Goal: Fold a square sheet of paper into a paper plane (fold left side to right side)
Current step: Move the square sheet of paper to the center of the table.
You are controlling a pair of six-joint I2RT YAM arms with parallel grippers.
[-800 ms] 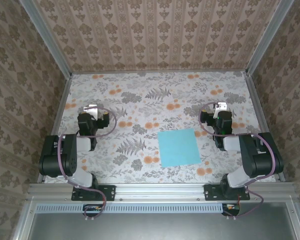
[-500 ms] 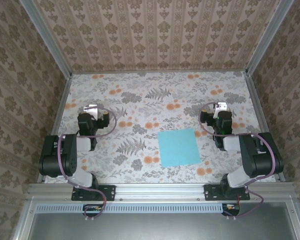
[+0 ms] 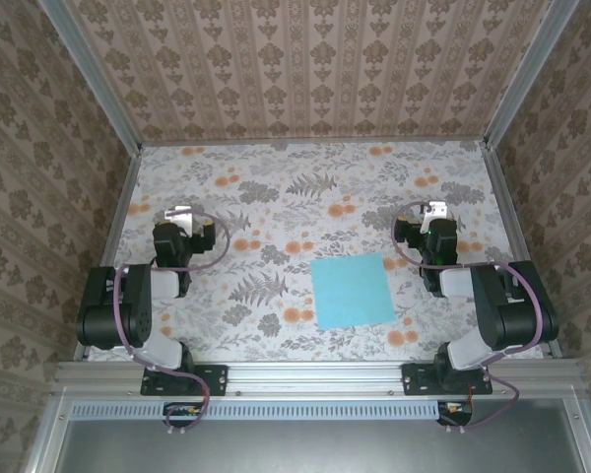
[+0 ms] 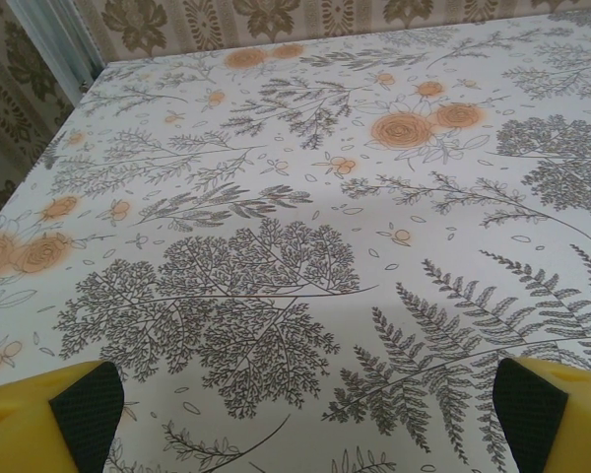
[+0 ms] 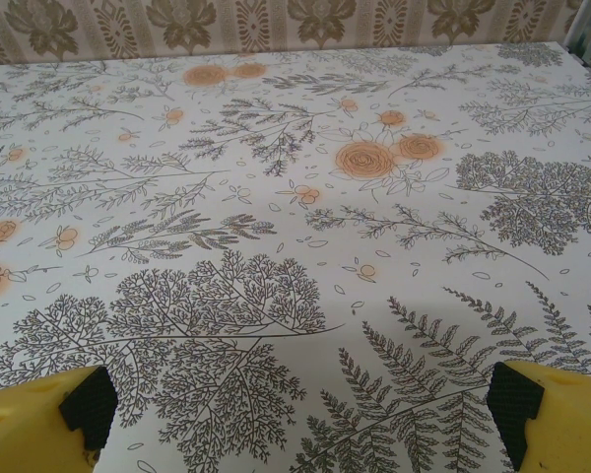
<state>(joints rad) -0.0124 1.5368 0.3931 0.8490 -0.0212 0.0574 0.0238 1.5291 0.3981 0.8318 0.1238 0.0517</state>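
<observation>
Unfolded, the square light-blue paper sheet (image 3: 352, 291) lies by the near edge of the floral desk (image 3: 276, 187). Your left gripper (image 4: 300, 414) and right gripper (image 5: 295, 409) gape empty; pinch its left edge next.

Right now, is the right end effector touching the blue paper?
Apart. The top external view shows bare tabletop between the right end effector and the blue paper.
</observation>
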